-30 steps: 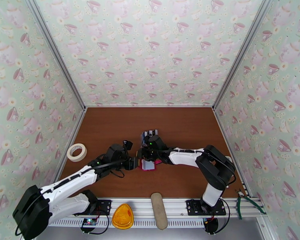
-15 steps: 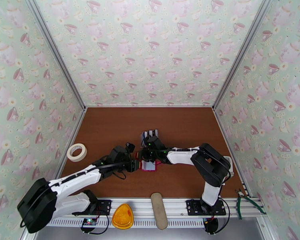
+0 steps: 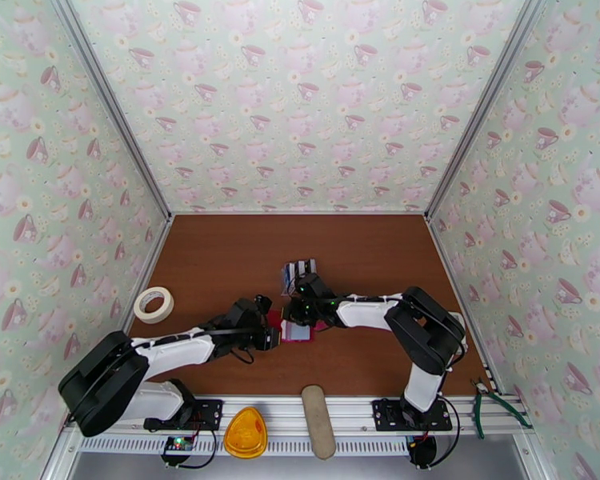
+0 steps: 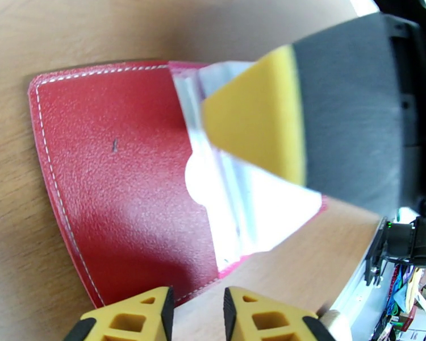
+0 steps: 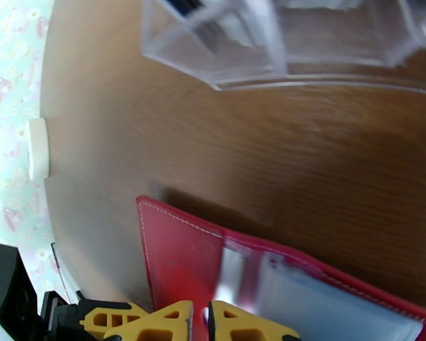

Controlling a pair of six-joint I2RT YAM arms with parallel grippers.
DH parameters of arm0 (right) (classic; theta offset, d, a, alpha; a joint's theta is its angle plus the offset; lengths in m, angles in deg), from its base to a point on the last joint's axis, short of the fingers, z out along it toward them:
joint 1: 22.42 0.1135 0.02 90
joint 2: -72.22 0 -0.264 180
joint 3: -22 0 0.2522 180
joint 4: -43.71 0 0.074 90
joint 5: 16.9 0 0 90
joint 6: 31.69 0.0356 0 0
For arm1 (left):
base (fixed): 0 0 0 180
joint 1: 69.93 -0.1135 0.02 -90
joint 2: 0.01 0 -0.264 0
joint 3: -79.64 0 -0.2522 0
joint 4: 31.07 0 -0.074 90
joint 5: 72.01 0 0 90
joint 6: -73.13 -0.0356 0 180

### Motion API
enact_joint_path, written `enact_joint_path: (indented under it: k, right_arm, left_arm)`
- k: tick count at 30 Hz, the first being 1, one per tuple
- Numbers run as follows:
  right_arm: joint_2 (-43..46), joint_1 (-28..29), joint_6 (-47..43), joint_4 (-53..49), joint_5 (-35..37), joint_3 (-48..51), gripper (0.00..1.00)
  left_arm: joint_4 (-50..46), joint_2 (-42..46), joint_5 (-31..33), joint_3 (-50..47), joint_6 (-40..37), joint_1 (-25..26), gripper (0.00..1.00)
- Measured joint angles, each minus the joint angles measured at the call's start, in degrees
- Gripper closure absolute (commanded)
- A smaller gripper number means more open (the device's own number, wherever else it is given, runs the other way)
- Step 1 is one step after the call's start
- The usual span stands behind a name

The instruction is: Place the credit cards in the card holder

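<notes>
Left pincer [image 4: 196, 312]: jaws narrowly apart, empty, just short of the holder's [image 4: 116, 183] near edge. Right pincer [image 5: 199, 320]: jaws almost together, tips bearing on the open holder; whether they nip it cannot be told. Cards [image 3: 298, 270] lie beyond the right pincer, apart from it. Risks: the holder may slide on the surface [image 3: 220, 258] or fold shut if the pressure lifts. The pincers are close enough to collide.

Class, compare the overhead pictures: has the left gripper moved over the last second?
Yes. The left gripper has edged right, farther from the tape roll on the table's left side and closer in on the red card holder.
</notes>
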Motion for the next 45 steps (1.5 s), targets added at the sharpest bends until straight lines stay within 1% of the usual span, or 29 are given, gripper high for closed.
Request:
enact_joint_path:
  k: [7,14,19,23,26,30,34,45]
  right_arm:
    - [0.0,0.0,-2.0,-2.0,2.7,0.1,0.83]
    - [0.4,0.0,-3.2,-2.1,4.2,0.4,0.8]
    - [3.3,0.0,-4.1,-3.8,5.4,1.4,0.74]
    - [7.4,0.1,-5.4,-7.1,7.3,1.2,0.74]
    - [9.0,0.6,-6.6,-12.2,10.7,-0.8,0.74]
    - [9.1,1.1,-7.9,-17.4,14.6,-3.0,0.73]
    - [8.8,1.3,-8.4,-20.9,16.6,-3.1,0.73]
    - [5.7,1.2,-9.3,-23.1,18.0,-3.5,0.73]
  left_arm:
    - [1.9,-0.9,0.2,0.0,0.0,-0.6,0.66]
    - [3.2,-1.3,0.2,0.0,0.2,-3.1,0.63]
    - [4.2,-1.3,-0.5,-0.4,0.3,-3.4,0.61]
    - [4.6,-1.2,-1.4,-0.6,0.3,-3.4,0.6]
    - [4.6,-0.7,-1.7,-0.8,0.3,-3.4,0.59]
    - [4.6,-0.6,-2.0,-0.8,0.3,-3.4,0.59]
    - [4.6,-0.6,-2.5,-0.8,0.3,-3.4,0.56]
    - [4.7,-0.6,-3.0,-0.8,0.2,-3.4,0.51]
